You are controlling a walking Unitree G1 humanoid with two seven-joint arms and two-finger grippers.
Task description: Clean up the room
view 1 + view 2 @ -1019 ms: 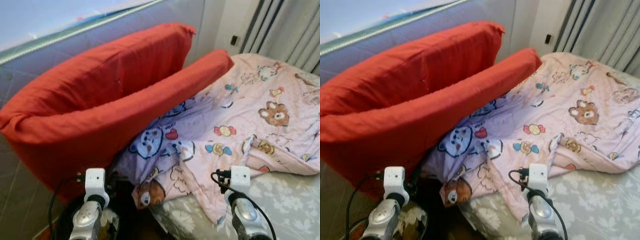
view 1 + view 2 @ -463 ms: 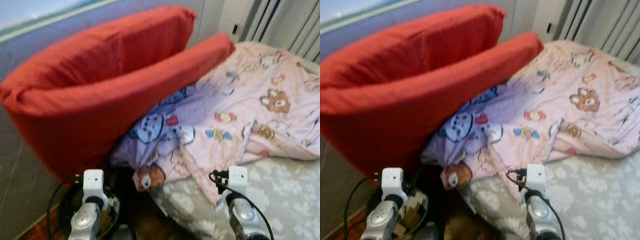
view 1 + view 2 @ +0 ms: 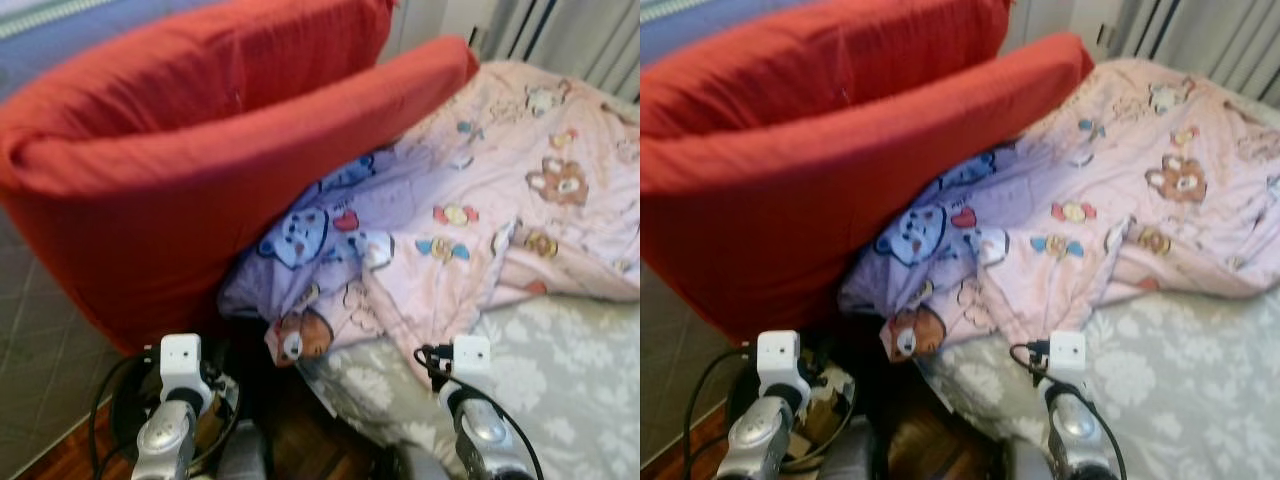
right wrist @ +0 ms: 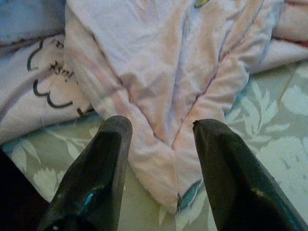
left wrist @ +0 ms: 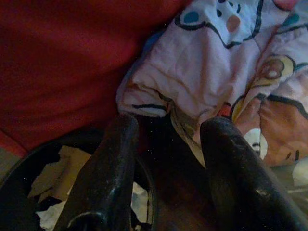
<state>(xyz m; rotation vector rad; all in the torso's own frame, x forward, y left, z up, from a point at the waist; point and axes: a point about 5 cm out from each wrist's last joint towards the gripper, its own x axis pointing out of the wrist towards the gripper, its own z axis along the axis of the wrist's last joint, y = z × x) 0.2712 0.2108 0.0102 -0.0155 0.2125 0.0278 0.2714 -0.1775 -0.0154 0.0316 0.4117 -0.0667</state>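
Poised at the corner of the bed, with the rumpled cartoon blanket spilling off its edge and tucked under one folded red cushion. Right gripper spread wide just above the blanket's corner on the mattress, holding nothing; left gripper likewise wide and empty over a dark wastebasket on the floor. Seemingly about to tidy the bedding, next calling for a pinch on that corner. Little room between cushion, basket and mattress edge.
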